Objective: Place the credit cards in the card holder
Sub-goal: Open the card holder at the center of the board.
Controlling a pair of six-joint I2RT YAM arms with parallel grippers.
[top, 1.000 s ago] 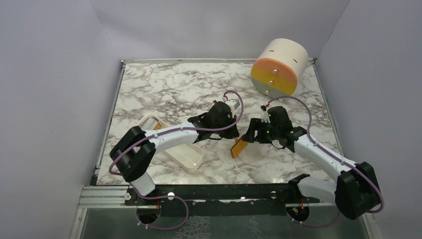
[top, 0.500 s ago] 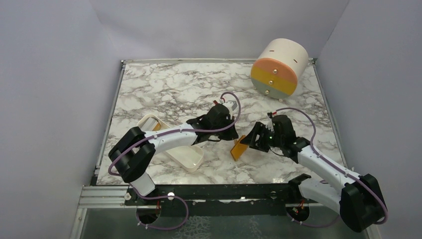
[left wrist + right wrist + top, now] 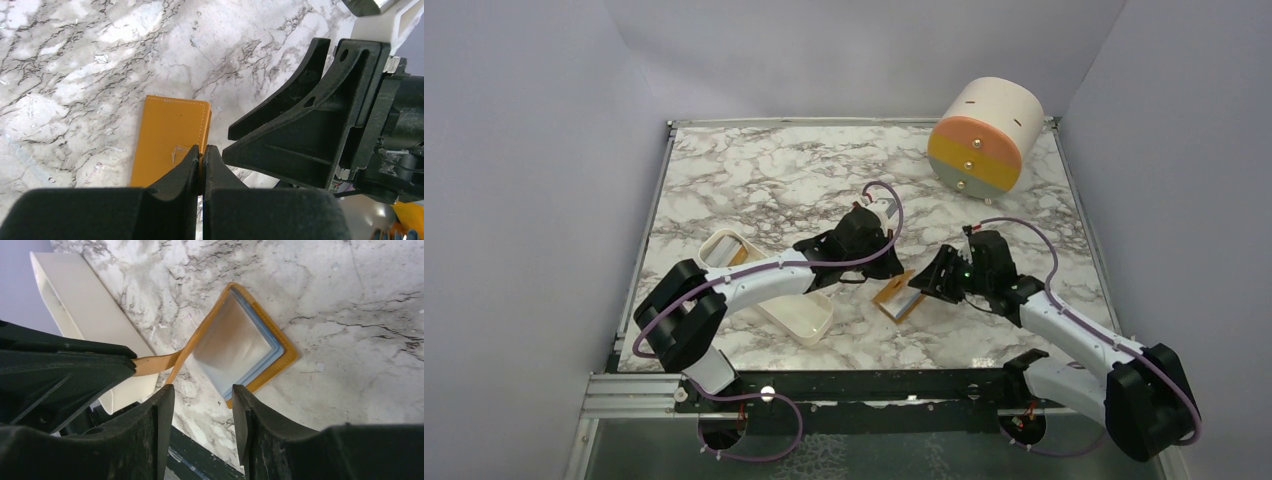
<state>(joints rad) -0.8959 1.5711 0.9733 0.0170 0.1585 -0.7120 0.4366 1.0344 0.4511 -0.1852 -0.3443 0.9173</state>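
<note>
The orange-tan card holder (image 3: 898, 294) lies open on the marble in the middle. One leaf is flat and shows its blue-grey inside with a silver-grey face (image 3: 239, 342); I cannot tell if that face is a card. My left gripper (image 3: 202, 151) is shut on the edge of the other leaf (image 3: 170, 132) and holds it up; it also shows in the top view (image 3: 884, 268). My right gripper (image 3: 202, 396) is open and empty just above and beside the flat leaf, as the top view (image 3: 932, 284) shows too. A golden-orange bit (image 3: 740, 256) shows inside the white tray.
A white oblong tray (image 3: 796, 318) lies left of the card holder, partly under my left arm, and shows in the right wrist view (image 3: 82, 310). A big cream-orange drum (image 3: 984, 135) stands at the back right. The table's black front rail (image 3: 874, 385) is close.
The card holder has gone from standing nearly closed to spread open, its inside now showing. My right gripper has turned and partly closed; my left gripper still grips the leaf.
</note>
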